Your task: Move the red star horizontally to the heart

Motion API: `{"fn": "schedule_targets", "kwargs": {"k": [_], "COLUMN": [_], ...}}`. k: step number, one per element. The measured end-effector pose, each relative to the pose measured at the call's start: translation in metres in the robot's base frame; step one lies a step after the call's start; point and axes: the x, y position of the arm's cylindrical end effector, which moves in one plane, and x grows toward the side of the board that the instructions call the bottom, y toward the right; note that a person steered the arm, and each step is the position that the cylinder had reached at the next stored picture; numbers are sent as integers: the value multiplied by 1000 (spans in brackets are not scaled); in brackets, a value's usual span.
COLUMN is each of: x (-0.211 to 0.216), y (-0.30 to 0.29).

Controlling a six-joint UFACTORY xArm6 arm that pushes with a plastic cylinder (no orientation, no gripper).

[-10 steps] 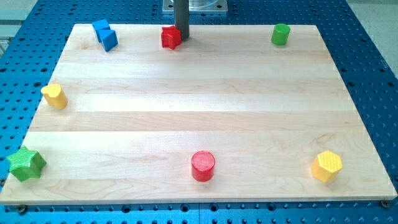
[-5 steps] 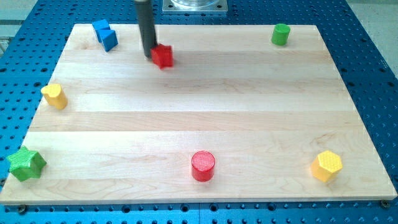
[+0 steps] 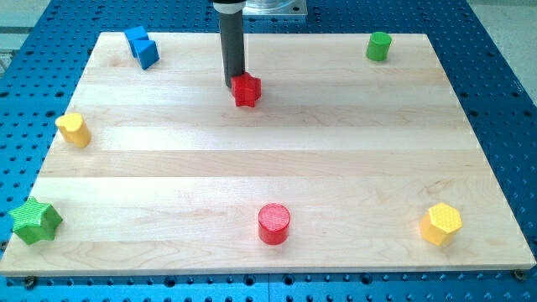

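The red star (image 3: 247, 90) lies on the wooden board (image 3: 268, 168) near the view's top, a little left of centre. My tip (image 3: 234, 83) is at the star's upper left edge, touching it or nearly so. The yellow heart (image 3: 74, 129) sits near the board's left edge, lower than the star and far to its left.
A blue block (image 3: 142, 46) is at the top left and a green cylinder (image 3: 378, 45) at the top right. A green star (image 3: 35, 221) is at the bottom left, a red cylinder (image 3: 273, 223) at the bottom centre, a yellow hexagon (image 3: 441, 223) at the bottom right.
The red star has moved down the board and ended slightly right of its start. My tip swung left around it and now stands at its upper left.
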Motion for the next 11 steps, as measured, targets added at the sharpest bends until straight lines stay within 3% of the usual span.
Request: {"fn": "schedule_targets", "kwargs": {"k": [4, 5, 6, 7, 8, 10, 11], "x": [-24, -9, 21, 6, 78, 40, 56], "y": [28, 62, 11, 9, 4, 16, 16]}}
